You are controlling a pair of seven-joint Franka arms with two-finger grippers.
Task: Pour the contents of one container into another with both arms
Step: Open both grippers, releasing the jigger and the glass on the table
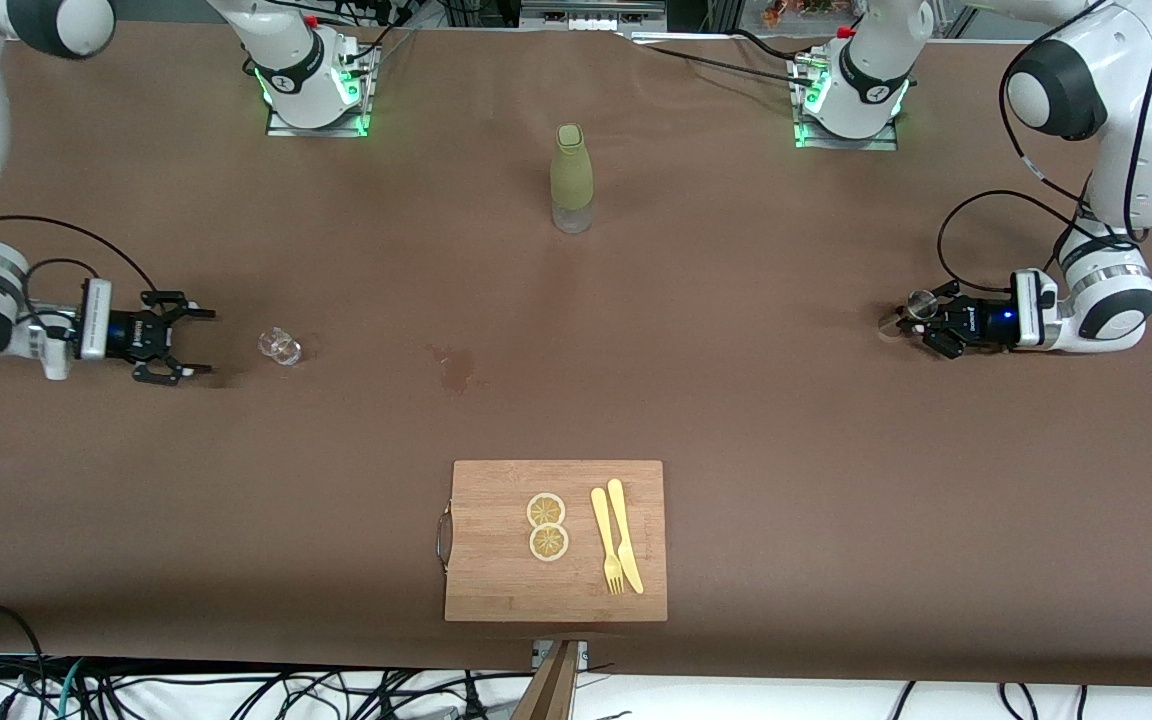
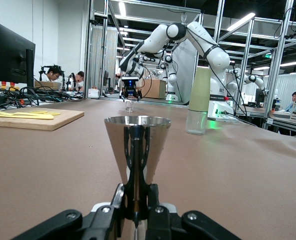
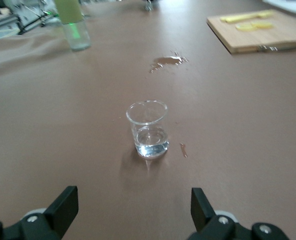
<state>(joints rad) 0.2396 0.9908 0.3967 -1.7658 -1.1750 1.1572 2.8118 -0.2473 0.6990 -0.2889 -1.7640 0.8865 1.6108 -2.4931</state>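
Observation:
The clear glass tumbler point(image 1: 280, 346) stands upright on the brown table toward the right arm's end, with a little clear liquid in it point(image 3: 148, 131). My right gripper point(image 1: 198, 343) sits low just beside it, open, its fingers point(image 3: 65, 204) spread wide with nothing between them point(image 3: 132, 202). At the left arm's end, low over the table, my left gripper point(image 1: 914, 318) is shut on the waist of the silvery metal measuring cup point(image 1: 921, 301). The cup point(image 2: 136, 142) stands upright in the jaws point(image 2: 136, 200), its round rim on top.
A tall olive-green sleeved bottle point(image 1: 572, 180) stands mid-table near the bases. A wet stain point(image 1: 454, 365) marks the cloth at the centre. A wooden cutting board point(image 1: 496, 580) with two lemon slices, a fork and a knife lies by the front edge.

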